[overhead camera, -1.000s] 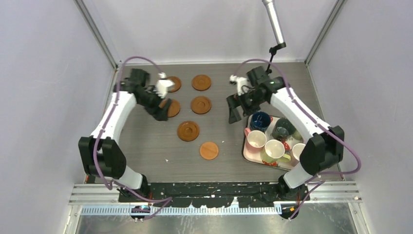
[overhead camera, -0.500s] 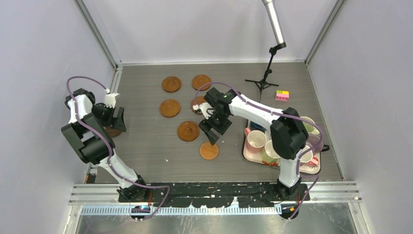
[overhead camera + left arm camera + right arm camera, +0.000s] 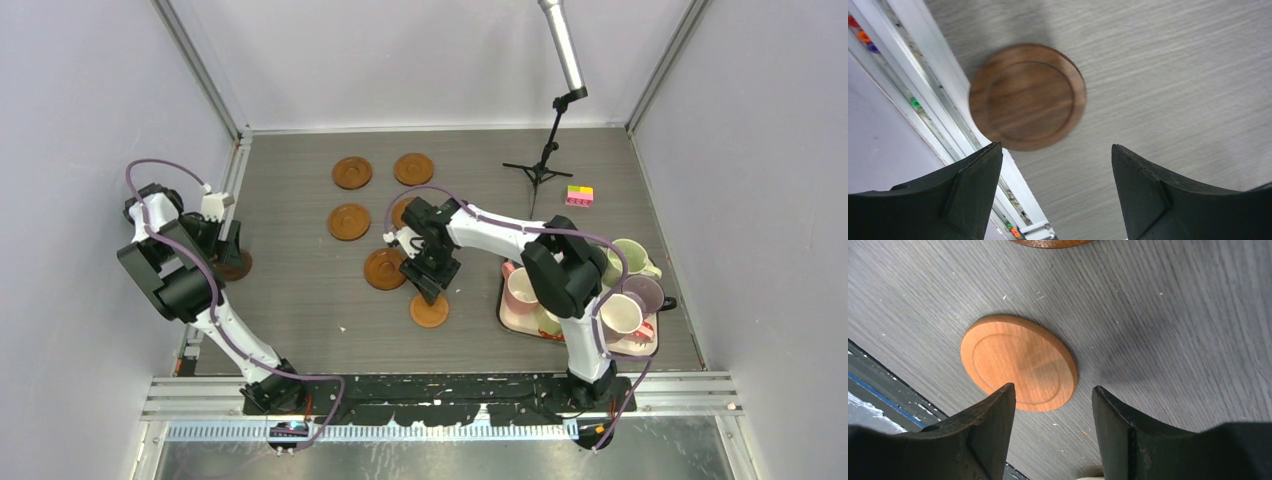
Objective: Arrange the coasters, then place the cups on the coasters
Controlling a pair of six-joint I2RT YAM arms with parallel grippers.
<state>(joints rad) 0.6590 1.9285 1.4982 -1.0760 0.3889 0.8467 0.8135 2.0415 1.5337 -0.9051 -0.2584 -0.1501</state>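
Cups [image 3: 520, 290] are kept in tray [image 3: 507, 316]. Coasters [image 3: 352, 172] are spread on table [image 3: 300, 310]. Left gripper [image 3: 1055, 147] is released, empty, over dark coaster [image 3: 1027, 97]. Right gripper [image 3: 1052, 388] is parted, empty, over 1 light coaster [image 3: 1018, 362].

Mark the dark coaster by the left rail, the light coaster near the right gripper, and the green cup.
dark coaster [image 3: 1028, 97], left wrist view, middle of its top face.
light coaster [image 3: 1018, 362], right wrist view, middle of its top face.
green cup [image 3: 627, 258], top external view, inside its mouth.
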